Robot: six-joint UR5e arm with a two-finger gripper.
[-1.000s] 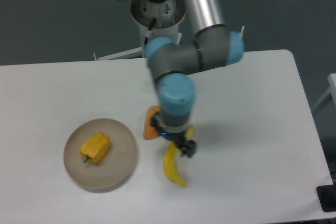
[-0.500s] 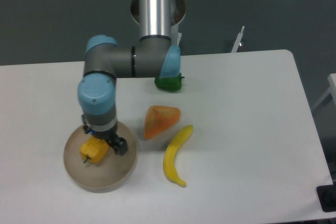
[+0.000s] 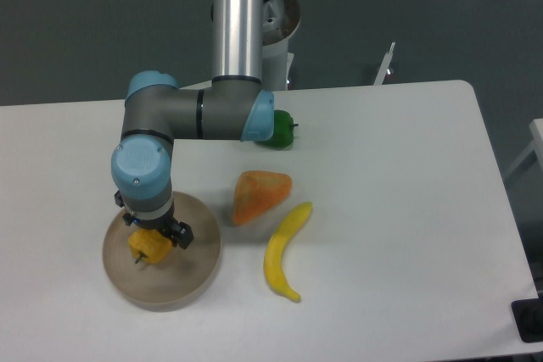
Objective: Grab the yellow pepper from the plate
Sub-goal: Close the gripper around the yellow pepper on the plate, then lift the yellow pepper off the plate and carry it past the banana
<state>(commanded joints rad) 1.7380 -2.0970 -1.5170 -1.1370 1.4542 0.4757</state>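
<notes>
- One yellow pepper sits on the tan plate, toward its nine o'clock side, mostly visible under the gripper.
- We see that half a second ago the gripper stood slightly toward the pepper's three o'clock; it has since shifted to sit squarely over it, which we read as the final descent before a grasp.
- We can tell that the fingers are still open, and the pepper still rests on the plate.
- The arm reaches down from twelve o'clock, elbow bent, with the blue wrist joint vertical above the plate.
- Outward at three o'clock of the plate lies the orange-peach triangular piece, then the banana near four o'clock; the green pepper peeks out behind the forearm at one o'clock.
</notes>
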